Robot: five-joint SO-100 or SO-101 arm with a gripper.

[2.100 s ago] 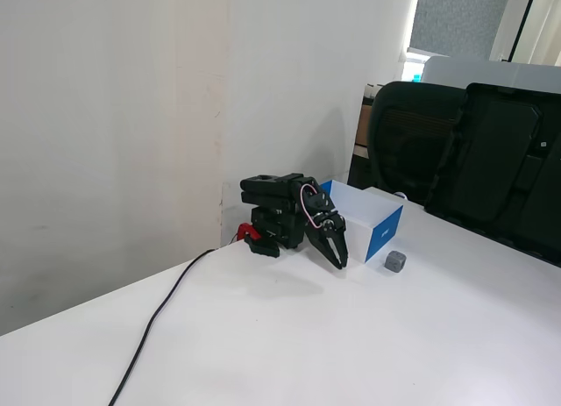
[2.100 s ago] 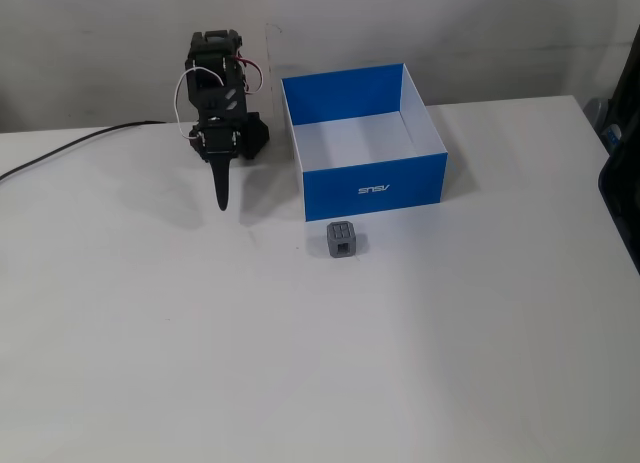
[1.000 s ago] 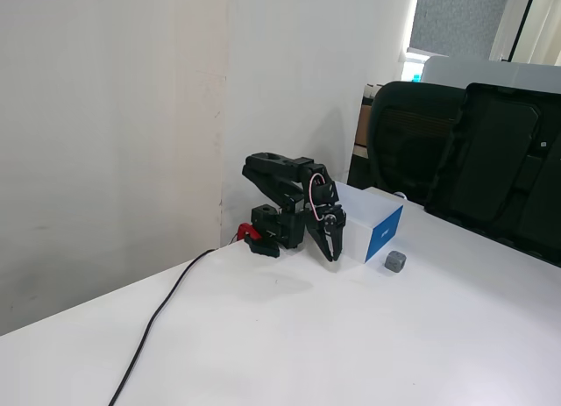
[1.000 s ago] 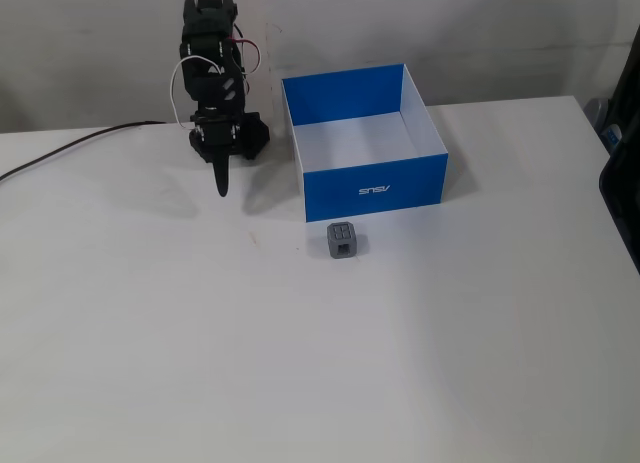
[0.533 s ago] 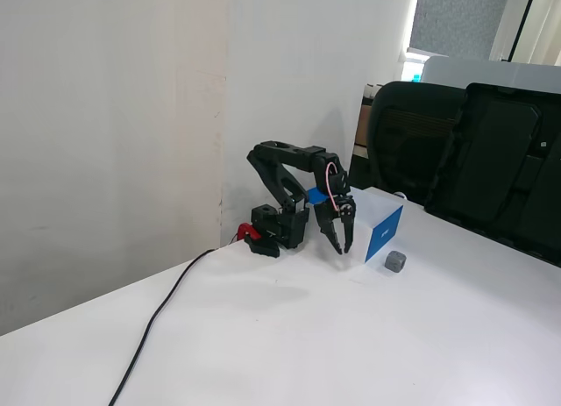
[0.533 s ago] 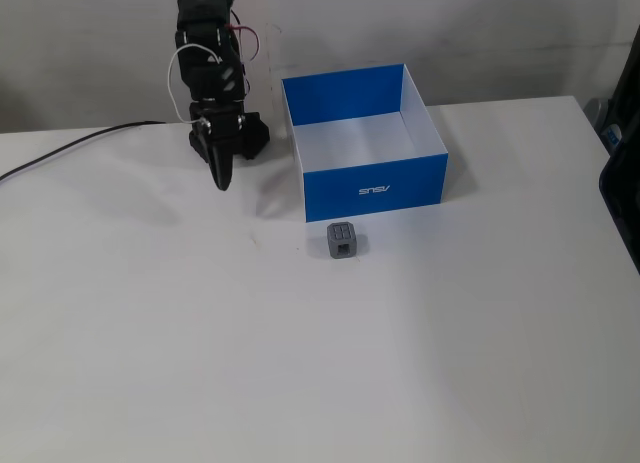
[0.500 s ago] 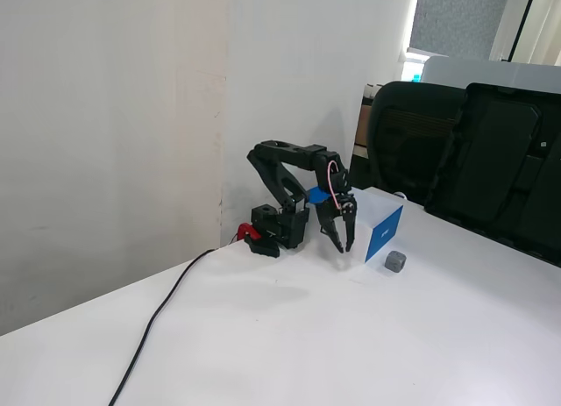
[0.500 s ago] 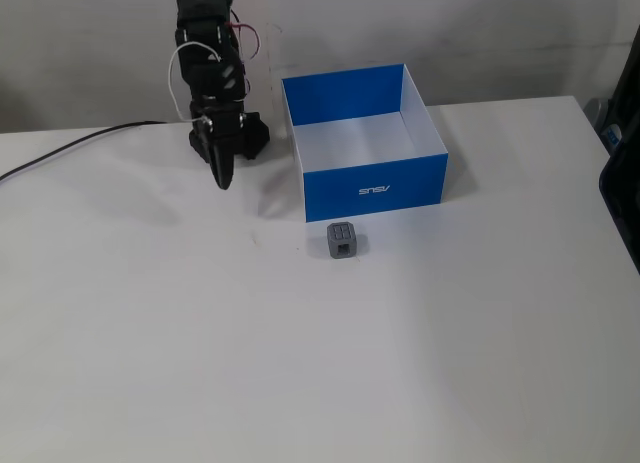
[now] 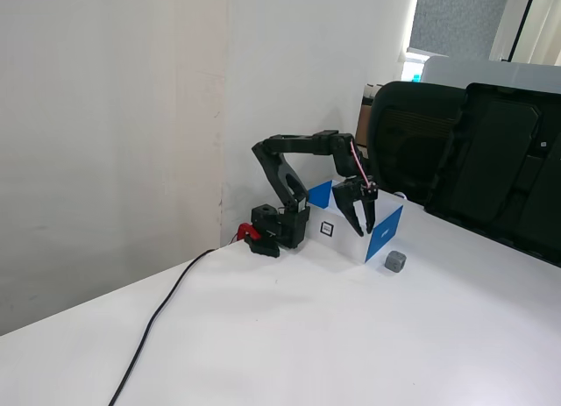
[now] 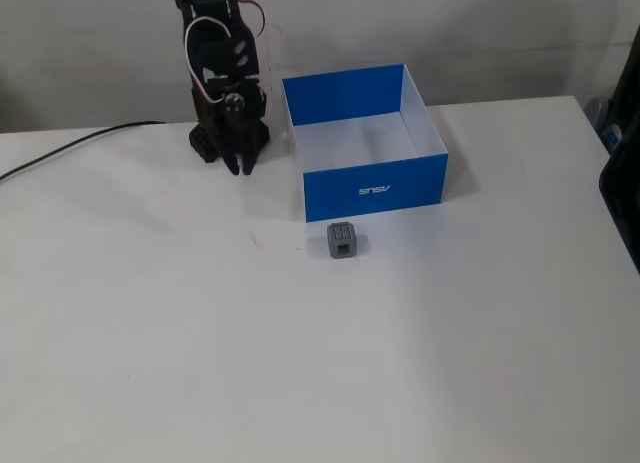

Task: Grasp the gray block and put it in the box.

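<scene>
Just below centre, the gray block point(image 10: 343, 240) sits on the surface point(image 10: 300, 363), well apart from the slightly parted, empty fingers point(image 10: 232, 163) at upper left.

The shallow rectangular cardboard box with white and blue sides point(image 10: 372, 189) sits on the white table point(image 10: 300, 363) toward its far edge in a fixed view, with the tiny gray cube point(image 10: 343, 240) just before its front wall, apart from it. The black robot arm's base point(image 10: 215, 138) stands left of the box, a black cable point(image 10: 70, 148) running off leftward. The two-finger gripper point(image 10: 240, 164) hangs in front of the base, left of the box, points down. In a fixed view, black office chairs point(image 9: 465, 152) stand beyond the table.
</scene>
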